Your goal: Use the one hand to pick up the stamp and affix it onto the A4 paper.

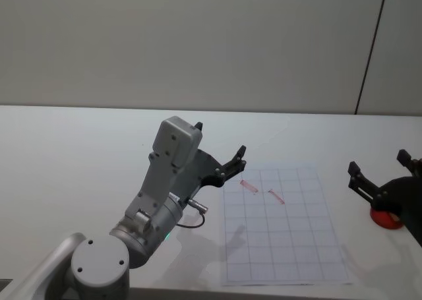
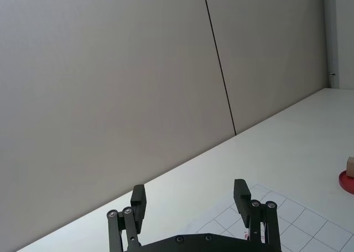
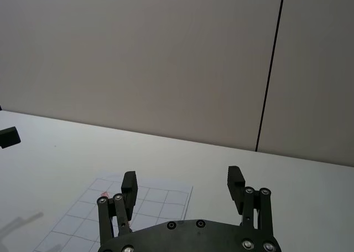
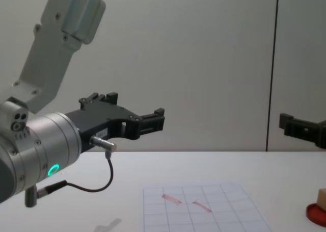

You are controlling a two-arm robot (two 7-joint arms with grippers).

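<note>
Tan stamp [image 4: 322, 195] on red pad [image 4: 317, 212], A4 paper [image 1: 283, 240] flat

Left gripper [image 1: 219, 142] raised left of paper [image 1: 283, 247] (two red marks [image 1: 249, 186] on it), fingers apart. Right gripper [image 1: 378, 163] spread wide above red ink pad [image 1: 386, 219].

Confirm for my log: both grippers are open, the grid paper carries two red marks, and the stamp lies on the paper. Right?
Not quite. The stamp is not on the A4 paper; the chest view shows it resting on the red ink pad, right of the sheet. The rest stands: the left gripper and right gripper are open, and the paper carries two red marks.
</note>
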